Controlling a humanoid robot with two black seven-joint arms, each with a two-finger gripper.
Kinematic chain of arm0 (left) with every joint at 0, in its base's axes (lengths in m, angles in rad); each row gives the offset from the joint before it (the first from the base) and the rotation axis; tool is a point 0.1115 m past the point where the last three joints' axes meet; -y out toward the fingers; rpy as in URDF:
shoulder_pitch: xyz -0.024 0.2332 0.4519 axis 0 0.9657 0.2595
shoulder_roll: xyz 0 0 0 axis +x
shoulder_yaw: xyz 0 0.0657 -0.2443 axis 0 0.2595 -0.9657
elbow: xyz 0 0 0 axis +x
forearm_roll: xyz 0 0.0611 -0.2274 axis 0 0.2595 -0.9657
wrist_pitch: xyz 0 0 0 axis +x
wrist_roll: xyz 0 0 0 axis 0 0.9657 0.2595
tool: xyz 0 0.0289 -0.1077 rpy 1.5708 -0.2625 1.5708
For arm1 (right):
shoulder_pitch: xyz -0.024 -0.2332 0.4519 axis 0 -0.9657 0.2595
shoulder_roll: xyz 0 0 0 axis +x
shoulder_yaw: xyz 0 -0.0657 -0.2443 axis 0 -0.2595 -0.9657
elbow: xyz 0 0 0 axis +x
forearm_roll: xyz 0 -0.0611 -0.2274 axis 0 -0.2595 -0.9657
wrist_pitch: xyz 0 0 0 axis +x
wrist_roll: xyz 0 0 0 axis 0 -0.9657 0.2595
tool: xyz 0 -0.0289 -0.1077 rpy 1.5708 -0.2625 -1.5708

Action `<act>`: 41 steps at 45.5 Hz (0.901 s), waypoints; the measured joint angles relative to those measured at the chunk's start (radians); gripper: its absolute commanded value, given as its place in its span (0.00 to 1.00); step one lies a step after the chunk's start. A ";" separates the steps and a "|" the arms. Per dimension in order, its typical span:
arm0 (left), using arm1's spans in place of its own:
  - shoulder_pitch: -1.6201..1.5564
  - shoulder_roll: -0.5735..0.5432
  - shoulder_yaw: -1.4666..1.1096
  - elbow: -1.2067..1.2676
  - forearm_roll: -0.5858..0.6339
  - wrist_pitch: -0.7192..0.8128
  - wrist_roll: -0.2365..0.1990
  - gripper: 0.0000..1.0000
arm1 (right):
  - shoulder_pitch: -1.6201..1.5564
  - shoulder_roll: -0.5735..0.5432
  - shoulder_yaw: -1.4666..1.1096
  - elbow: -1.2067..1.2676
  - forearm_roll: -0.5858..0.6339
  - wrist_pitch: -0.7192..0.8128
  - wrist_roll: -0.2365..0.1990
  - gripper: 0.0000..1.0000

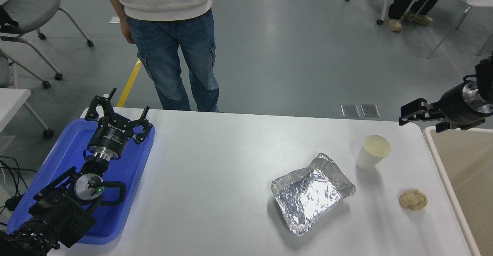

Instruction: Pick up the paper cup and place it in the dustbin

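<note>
The white paper cup [373, 152] stands upright and empty on the white table [215, 179], toward its far right. The beige dustbin [443, 172] sits just off the table's right edge, and only its left part shows. My right gripper [419, 123] comes in from the right edge and hovers open above the table's far right corner. It is up and to the right of the cup, apart from it, with nothing held. My left gripper [117, 107] rests open over the blue tray [57, 163] at the lower left.
A crinkled silver foil tray [312, 194] lies in front and left of the cup. A crumpled brown paper ball [413, 199] lies near the dustbin. A person [169, 36] stands at the far side. Chairs stand on the floor behind.
</note>
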 measured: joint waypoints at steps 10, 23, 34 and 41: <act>0.000 0.000 0.000 0.000 0.000 0.000 0.000 1.00 | -0.106 0.032 0.008 -0.049 0.091 -0.100 0.000 1.00; 0.000 0.000 0.000 0.000 0.000 0.000 0.000 1.00 | -0.191 0.064 0.021 -0.087 0.135 -0.183 0.001 1.00; 0.000 0.000 0.000 0.000 0.000 0.000 0.000 1.00 | -0.256 0.098 0.072 -0.120 0.144 -0.228 0.002 1.00; 0.000 0.000 0.000 0.000 0.000 0.000 0.000 1.00 | -0.292 0.120 0.091 -0.133 0.146 -0.253 0.003 1.00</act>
